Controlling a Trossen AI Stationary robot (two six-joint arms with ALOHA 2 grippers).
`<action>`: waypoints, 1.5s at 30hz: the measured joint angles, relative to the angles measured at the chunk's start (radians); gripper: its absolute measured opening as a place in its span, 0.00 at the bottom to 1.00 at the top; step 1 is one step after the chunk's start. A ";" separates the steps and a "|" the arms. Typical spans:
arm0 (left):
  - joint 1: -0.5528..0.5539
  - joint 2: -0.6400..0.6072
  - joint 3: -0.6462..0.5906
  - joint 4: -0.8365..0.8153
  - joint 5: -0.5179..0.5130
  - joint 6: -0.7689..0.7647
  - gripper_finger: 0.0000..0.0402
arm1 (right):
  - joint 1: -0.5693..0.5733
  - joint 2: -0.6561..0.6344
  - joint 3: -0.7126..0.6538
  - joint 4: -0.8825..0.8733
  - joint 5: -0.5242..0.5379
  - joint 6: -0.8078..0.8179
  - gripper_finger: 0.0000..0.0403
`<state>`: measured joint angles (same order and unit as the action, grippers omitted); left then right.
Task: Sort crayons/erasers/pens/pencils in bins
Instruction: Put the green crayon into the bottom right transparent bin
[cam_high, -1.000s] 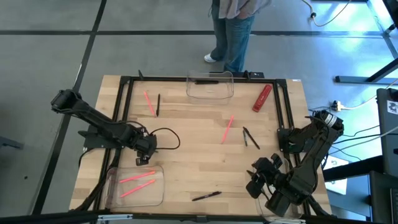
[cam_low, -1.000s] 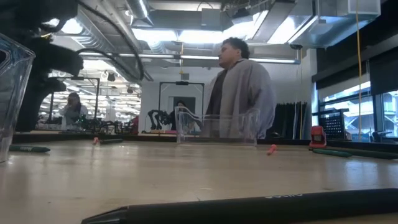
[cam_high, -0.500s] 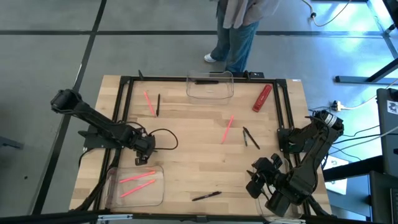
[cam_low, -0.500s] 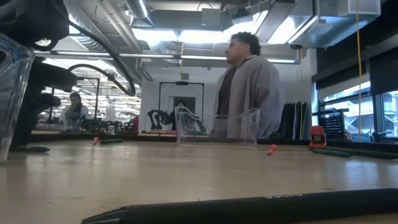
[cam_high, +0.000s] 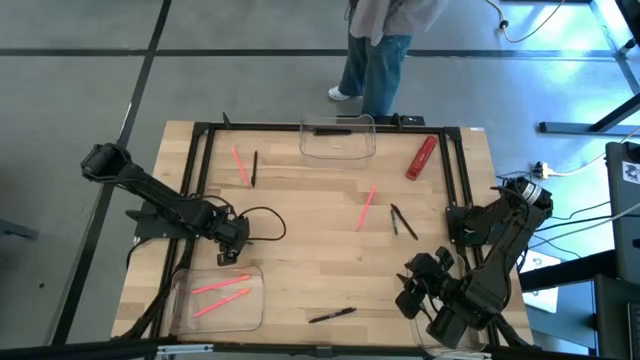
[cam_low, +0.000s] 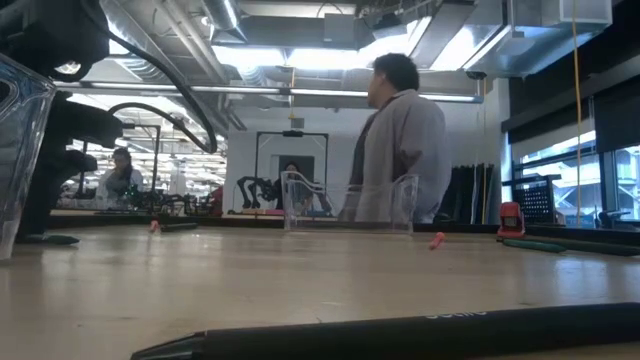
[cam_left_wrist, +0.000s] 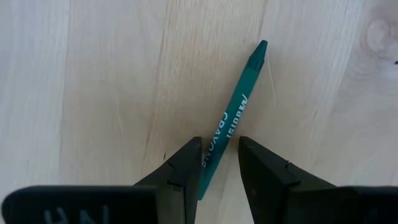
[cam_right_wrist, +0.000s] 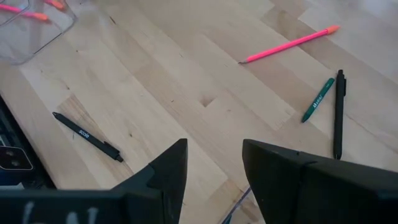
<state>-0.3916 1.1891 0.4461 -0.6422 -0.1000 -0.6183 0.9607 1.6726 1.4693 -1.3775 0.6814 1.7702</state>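
Your left claw (cam_left_wrist: 219, 158), low on the surface (cam_high: 320, 270) at eight o'clock just beyond the near-left bin (cam_high: 180, 300), has held position for the last half-second, fingers parted astride the green crayon (cam_left_wrist: 231, 115), not yet gripping, while your right claw (cam_right_wrist: 214, 165) waits open at four o'clock.

person (cam_high: 385, 40) beyond the table's far edge shifts slightly rightward, head turns away in the low view, left arm's cable loop stays slack

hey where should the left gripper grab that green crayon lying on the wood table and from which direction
Grip the teal-green paper-wrapped crayon mid-shaft, across its narrow width, coming straight down. It lies flat on the wooden table, and the left gripper already straddles it, jaws open.
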 joint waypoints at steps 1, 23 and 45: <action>0.000 0.000 0.000 -0.001 -0.001 0.002 0.25 | 0.000 0.000 0.000 0.000 0.000 0.000 0.39; 0.001 0.007 -0.003 -0.027 -0.192 -0.001 0.25 | 0.000 0.000 0.000 0.010 -0.001 0.001 0.39; 0.000 0.070 0.006 -0.015 -0.180 -0.001 0.02 | 0.000 0.000 0.000 0.026 -0.001 0.001 0.39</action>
<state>-0.3920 1.2594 0.4522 -0.6576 -0.2799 -0.6189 0.9607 1.6726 1.4689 -1.3511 0.6807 1.7714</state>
